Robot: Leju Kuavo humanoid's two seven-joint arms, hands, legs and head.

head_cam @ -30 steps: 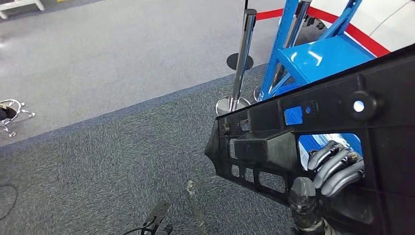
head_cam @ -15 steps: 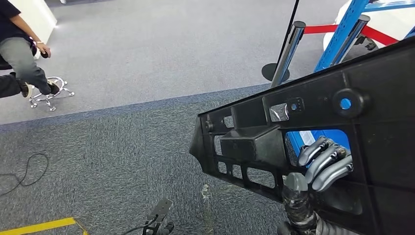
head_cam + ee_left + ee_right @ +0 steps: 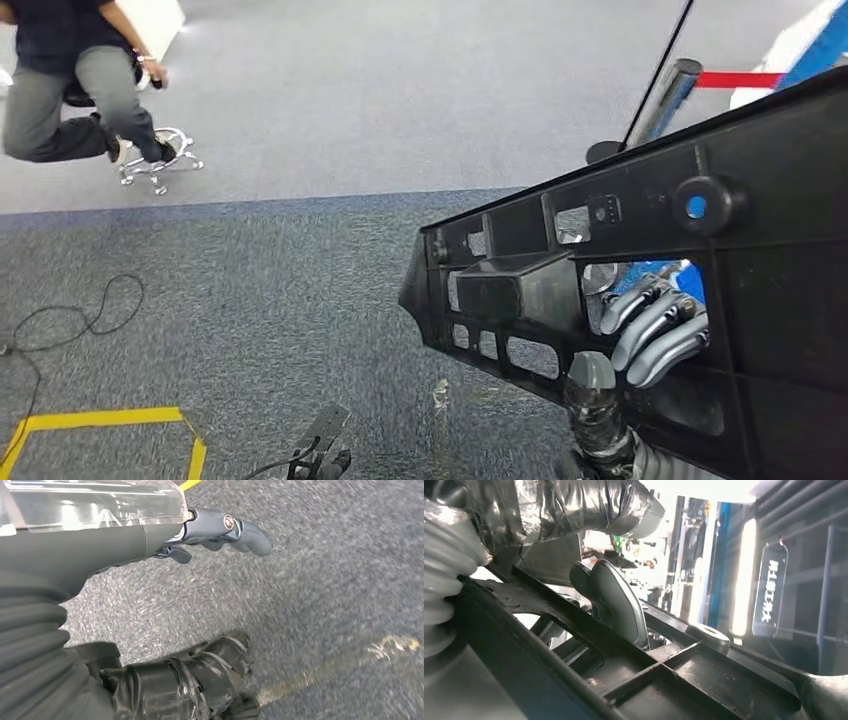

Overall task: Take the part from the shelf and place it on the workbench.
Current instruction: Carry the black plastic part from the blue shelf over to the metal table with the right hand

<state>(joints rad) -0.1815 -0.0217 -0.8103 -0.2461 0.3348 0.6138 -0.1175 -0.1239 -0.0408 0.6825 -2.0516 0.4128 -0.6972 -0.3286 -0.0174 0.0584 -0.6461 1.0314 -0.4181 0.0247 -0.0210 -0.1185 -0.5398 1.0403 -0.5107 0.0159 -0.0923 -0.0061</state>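
The part (image 3: 770, 300) is a large black plastic panel with ribs, cut-outs and a round knob, taking up the right side of the head view above the carpet. My right hand (image 3: 650, 335) grips it from behind, its grey fingers (image 3: 660, 325) curling through one of the openings. In the right wrist view the fingers (image 3: 619, 605) hook over a rib of the part (image 3: 704, 680). My left hand (image 3: 100, 545) hangs over the grey carpet with its fingers (image 3: 240, 527) stretched out and nothing in it.
A person (image 3: 70, 80) sits on a stool with a chrome base (image 3: 155, 165) at the far left. A black cable (image 3: 80, 315) and yellow floor tape (image 3: 110, 420) lie on the carpet. A chrome stanchion (image 3: 665, 95) with a red belt (image 3: 740, 78) stands at the back right.
The camera has turned left: the blue shelf and stanchions slid off to the right, while the seated person, cable and yellow tape came in. The part stays in my right hand.
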